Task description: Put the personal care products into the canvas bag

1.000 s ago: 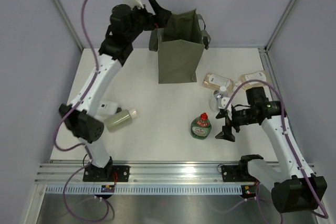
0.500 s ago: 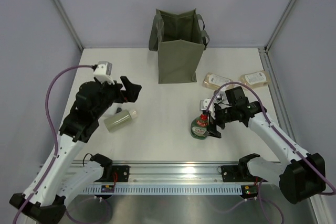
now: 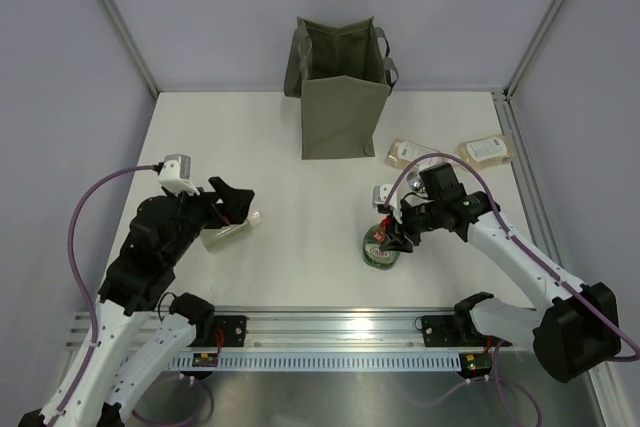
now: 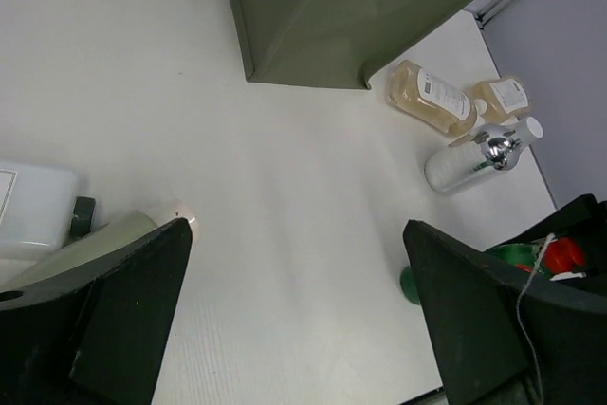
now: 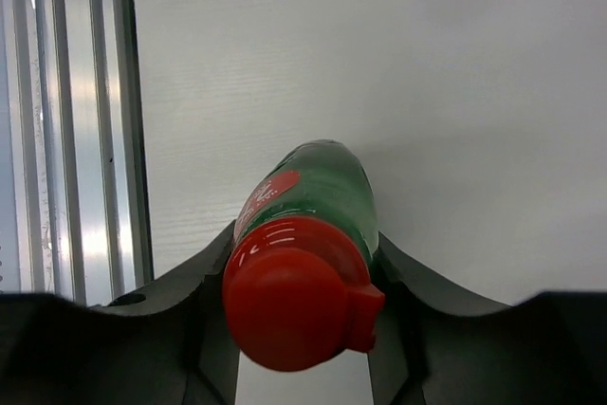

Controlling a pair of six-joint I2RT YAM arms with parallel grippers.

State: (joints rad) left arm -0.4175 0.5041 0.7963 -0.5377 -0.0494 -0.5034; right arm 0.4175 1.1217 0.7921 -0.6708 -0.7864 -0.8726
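Note:
The olive canvas bag (image 3: 343, 87) stands upright at the back (image 4: 360, 7). My right gripper (image 3: 392, 237) is shut on the round dark-green bottle (image 3: 381, 249), its fingers clasping the neck just under the red cap (image 5: 302, 296). My left gripper (image 3: 232, 202) hangs open over the left side, its fingers (image 4: 123, 310) wide apart and empty. The pale green bottle (image 3: 228, 233) lies well below it (image 4: 95, 242). The silver bottle (image 4: 469, 160) lies near two beige pouches (image 3: 412, 153) (image 3: 486, 150).
A white container (image 4: 33, 206) lies beside the pale green bottle at the left. The aluminium rail (image 3: 330, 327) runs along the near edge (image 5: 76, 139). Grey walls close in the back and sides.
My right gripper moved left to the dark-green bottle and shut on its neck. My left arm swung down from the bag's mouth to well above the pale green bottle, still open.

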